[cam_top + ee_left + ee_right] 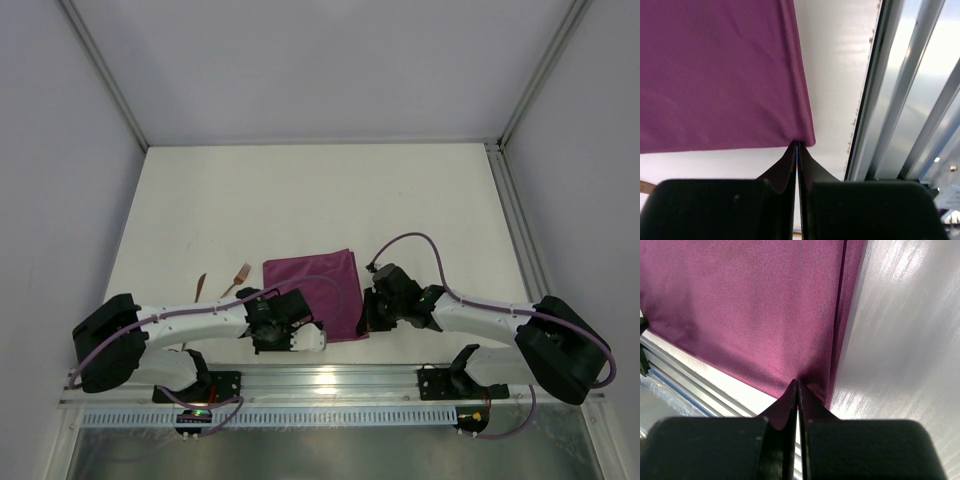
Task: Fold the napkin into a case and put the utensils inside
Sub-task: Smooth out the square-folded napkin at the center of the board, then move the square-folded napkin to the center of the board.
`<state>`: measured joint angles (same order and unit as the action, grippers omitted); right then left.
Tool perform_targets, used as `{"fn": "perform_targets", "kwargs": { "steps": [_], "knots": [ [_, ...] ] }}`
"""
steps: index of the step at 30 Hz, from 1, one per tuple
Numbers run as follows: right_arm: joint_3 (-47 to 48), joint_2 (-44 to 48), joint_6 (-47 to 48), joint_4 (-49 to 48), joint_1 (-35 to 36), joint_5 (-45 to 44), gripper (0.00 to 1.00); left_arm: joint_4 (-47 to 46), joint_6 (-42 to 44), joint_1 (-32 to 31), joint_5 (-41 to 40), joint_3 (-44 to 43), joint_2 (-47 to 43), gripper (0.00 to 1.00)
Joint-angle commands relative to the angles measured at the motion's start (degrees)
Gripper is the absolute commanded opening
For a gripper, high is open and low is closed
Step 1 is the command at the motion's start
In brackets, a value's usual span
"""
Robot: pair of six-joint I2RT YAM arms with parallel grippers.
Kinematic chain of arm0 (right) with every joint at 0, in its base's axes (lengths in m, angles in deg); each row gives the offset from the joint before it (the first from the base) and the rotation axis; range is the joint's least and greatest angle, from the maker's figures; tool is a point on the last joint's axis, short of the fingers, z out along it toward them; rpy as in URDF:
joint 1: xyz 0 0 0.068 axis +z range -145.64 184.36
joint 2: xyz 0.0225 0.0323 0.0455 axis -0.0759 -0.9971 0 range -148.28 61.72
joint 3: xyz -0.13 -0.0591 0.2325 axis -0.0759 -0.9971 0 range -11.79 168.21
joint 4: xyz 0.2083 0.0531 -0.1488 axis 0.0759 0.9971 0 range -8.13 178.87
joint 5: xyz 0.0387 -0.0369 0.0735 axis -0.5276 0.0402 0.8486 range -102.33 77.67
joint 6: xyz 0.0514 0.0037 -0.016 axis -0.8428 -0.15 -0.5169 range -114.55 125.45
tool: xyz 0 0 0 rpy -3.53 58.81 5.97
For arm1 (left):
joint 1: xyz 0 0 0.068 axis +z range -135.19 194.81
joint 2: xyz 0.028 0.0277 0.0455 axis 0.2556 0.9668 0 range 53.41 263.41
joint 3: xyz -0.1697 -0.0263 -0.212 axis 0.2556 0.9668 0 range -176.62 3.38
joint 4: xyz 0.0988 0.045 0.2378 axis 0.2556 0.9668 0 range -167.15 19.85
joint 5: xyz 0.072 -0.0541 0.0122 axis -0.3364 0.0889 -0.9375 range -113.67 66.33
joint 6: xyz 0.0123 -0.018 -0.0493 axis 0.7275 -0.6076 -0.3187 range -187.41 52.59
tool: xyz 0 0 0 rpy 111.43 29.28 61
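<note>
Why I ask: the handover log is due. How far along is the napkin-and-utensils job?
Done: the napkin is folded over once, not shaped into a case. In hand: the left gripper and right gripper are each shut on a near corner, apparently finishing a fold. Left: folding the case, then loading the fork and the other copper utensil, both lying left of the napkin.

Top camera looks down; wrist cameras closely share napkin (715,75).
</note>
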<state>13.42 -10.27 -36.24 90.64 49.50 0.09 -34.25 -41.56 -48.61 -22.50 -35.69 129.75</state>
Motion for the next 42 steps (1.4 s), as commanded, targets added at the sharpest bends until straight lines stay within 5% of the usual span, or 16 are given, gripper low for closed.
{"fn": "perform_targets", "kwargs": {
  "steps": [1,13,17,25,28,42],
  "knots": [
    [-0.8,-0.1,3.0,6.3,-0.6,-5.0,0.03,6.6,-1.4,0.0,0.1,-0.8,-2.6,0.01],
    [7.5,3.5,6.7,10.1,-0.5,-4.4,0.04,6.9,-2.1,0.2,-5.1,-4.4,-8.7,0.04],
    [16.4,4.6,9.1,13.7,-1.1,-6.1,0.19,6.1,-1.3,3.6,-7.2,-4.7,-10.5,0.04],
    [25.5,-4.2,19.1,11.4,-15.2,-1.3,0.59,-0.2,-3.5,19.2,-7.1,-7.2,-5.3,0.06],
    [29.4,-11.2,21.8,9.9,-17.2,0.3,0.64,-2.7,-5.3,23.3,-8.2,-8.8,-2.4,0.07],
    [31.7,-30.0,21.8,-3.3,-20.4,9.1,0.56,-10.6,-8.8,25.6,-9.3,-8.3,7.5,0.17]
  ]
}}
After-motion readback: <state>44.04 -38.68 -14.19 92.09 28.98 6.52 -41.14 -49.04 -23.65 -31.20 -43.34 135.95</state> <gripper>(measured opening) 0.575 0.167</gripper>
